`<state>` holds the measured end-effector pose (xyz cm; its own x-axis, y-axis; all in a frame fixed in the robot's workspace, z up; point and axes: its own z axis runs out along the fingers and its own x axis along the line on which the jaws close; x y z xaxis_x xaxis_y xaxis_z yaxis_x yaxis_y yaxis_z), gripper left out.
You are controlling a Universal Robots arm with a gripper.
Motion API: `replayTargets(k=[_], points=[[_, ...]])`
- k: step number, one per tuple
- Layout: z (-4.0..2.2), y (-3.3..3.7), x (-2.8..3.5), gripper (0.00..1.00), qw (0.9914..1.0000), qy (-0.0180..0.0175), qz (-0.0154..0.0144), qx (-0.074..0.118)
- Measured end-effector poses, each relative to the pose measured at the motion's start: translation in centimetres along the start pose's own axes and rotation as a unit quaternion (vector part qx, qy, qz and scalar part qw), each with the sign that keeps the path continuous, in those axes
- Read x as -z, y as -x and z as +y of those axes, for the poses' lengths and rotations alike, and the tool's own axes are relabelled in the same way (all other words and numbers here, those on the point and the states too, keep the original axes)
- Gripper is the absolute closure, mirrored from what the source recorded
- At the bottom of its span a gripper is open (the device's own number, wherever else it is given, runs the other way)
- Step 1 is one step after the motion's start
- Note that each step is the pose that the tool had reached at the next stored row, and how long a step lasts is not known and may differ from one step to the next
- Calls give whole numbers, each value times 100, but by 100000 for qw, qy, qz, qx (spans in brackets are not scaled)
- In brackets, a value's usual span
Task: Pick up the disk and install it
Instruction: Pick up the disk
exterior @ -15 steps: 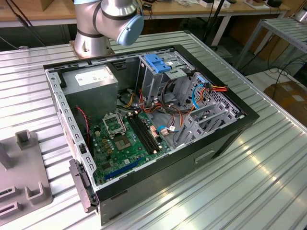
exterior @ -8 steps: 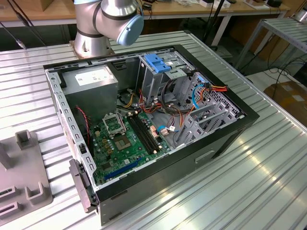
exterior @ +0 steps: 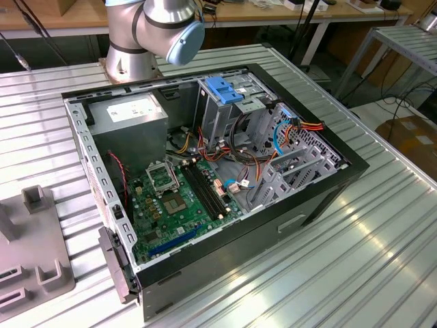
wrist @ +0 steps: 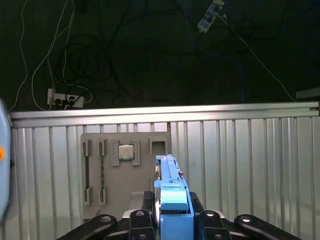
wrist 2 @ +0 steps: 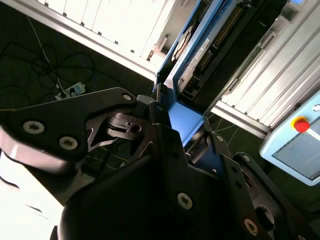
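Gripper: the black gripper (wrist: 172, 216) hangs above the slatted metal desk (exterior: 355, 266), carrying the disk.
Fingers: the fingers (wrist: 148, 206) are closed in from both sides on the disk's bright blue carrier end, with no gap visible between pad and plastic in both wrist views.
Disk: the disk (wrist: 171, 197) is clamped in the gripper and lifted off the desk; in the second wrist view its dark body runs outward from the grip.
Fixture plate: a grey fixture plate (wrist: 125, 172) lies on the desk beyond the disk in the first wrist view, with a square processor chip (wrist: 125, 151) seated in one pocket.
Computer case: the computer case (exterior: 328, 205) lies open on the desk, with its green motherboard (exterior: 181, 198) exposed and a blue latch (exterior: 222, 89) atop the metal bay.
Arm base: the arm base (exterior: 147, 34) stands just behind the case.
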<state>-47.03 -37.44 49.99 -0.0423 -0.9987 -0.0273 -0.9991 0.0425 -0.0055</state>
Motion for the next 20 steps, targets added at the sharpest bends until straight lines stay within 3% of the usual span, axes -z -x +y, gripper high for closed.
replayTargets(k=[11,20], points=[[-1,7,262,63,100000,1,3,-3],[-17,11,278,63,100000,7,5,-2]])
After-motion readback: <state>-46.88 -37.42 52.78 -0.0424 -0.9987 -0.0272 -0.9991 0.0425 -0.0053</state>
